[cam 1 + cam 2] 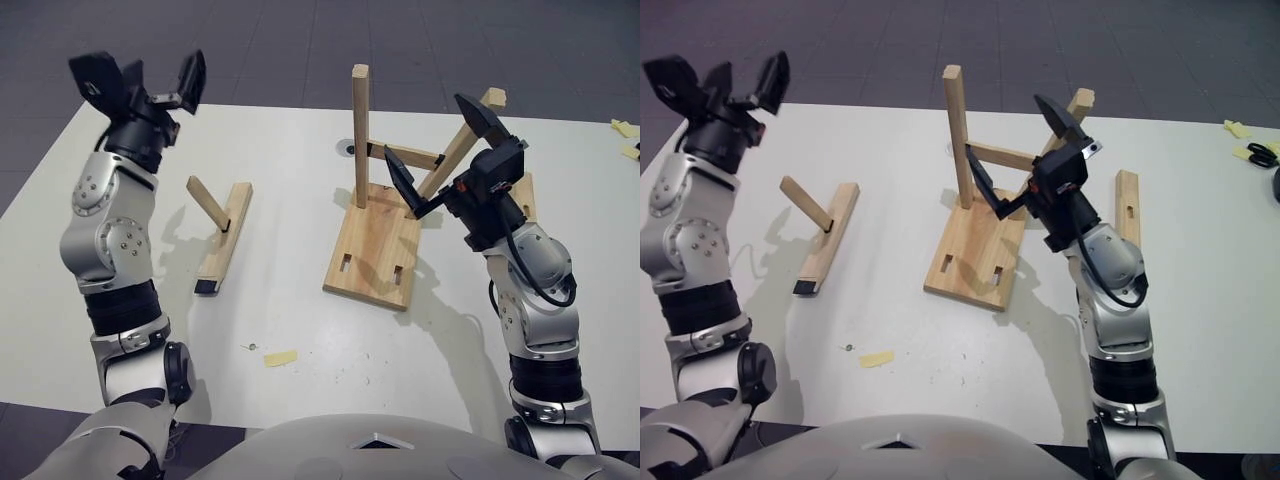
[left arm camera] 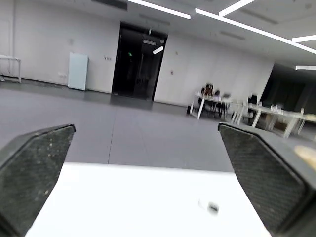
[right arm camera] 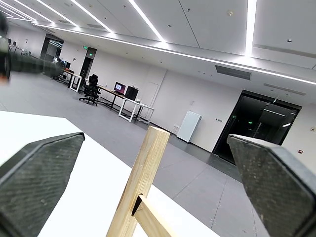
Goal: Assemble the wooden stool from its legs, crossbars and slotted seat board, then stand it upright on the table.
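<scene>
The slotted seat board [image 1: 372,248] lies flat mid-table. One leg [image 1: 360,130] stands upright in it, and a crossbar [image 1: 415,155] joins it to a second, tilted leg [image 1: 462,140]. My right gripper [image 1: 423,124] hangs open just in front of that crossbar and holds nothing. In the right wrist view the upright leg [image 3: 143,182] shows between its fingers. A third leg [image 1: 1127,205] lies flat to the right. On the left lies a fourth leg [image 1: 226,235] with a short crossbar [image 1: 207,200] sticking up. My left gripper [image 1: 145,75] is raised high at the far left, open and holding nothing.
A scrap of yellow tape [image 1: 280,357] and a small screw [image 1: 252,347] lie near the table's front edge. Scissors [image 1: 1262,152] and yellow scraps [image 1: 1237,128] sit at the far right. A round cable hole [image 1: 348,150] is behind the stool.
</scene>
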### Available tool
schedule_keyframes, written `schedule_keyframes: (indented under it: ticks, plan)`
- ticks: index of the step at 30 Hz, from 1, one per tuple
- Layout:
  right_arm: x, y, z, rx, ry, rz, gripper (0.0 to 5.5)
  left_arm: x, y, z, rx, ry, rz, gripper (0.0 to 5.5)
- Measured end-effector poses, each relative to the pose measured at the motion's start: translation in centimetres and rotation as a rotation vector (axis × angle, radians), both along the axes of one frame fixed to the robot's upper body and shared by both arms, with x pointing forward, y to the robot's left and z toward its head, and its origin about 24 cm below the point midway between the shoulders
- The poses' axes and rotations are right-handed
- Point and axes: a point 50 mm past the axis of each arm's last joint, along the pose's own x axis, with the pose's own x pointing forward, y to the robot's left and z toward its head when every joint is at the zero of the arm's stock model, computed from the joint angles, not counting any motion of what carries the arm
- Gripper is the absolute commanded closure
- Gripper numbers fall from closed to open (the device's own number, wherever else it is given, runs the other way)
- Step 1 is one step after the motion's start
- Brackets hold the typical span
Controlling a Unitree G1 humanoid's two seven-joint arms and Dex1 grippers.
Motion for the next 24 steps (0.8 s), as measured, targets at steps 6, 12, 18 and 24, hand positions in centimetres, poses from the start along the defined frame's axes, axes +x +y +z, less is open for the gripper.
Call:
schedule_keyframes:
  ticks: [6,12,18,24]
  plan:
    - [0.0,0.0,0.0,0.000,0.003,0.001,0.10,-0.1,0.8,-2.0,0.016,-0.007,0.036,0.11]
    - [0.0,0.1,-0.1,0.004,0.004,0.000,0.10,-0.2,1.3,-2.0,-0.015,-0.011,0.056,0.11]
    - [-0.1,0.1,-0.3,0.015,0.010,-0.015,0.10,-1.2,3.0,-1.2,-0.065,-0.004,0.105,0.11]
    - [-0.5,0.1,-0.8,0.027,0.026,-0.036,0.10,-3.7,4.2,5.2,-0.017,-0.129,0.068,0.11]
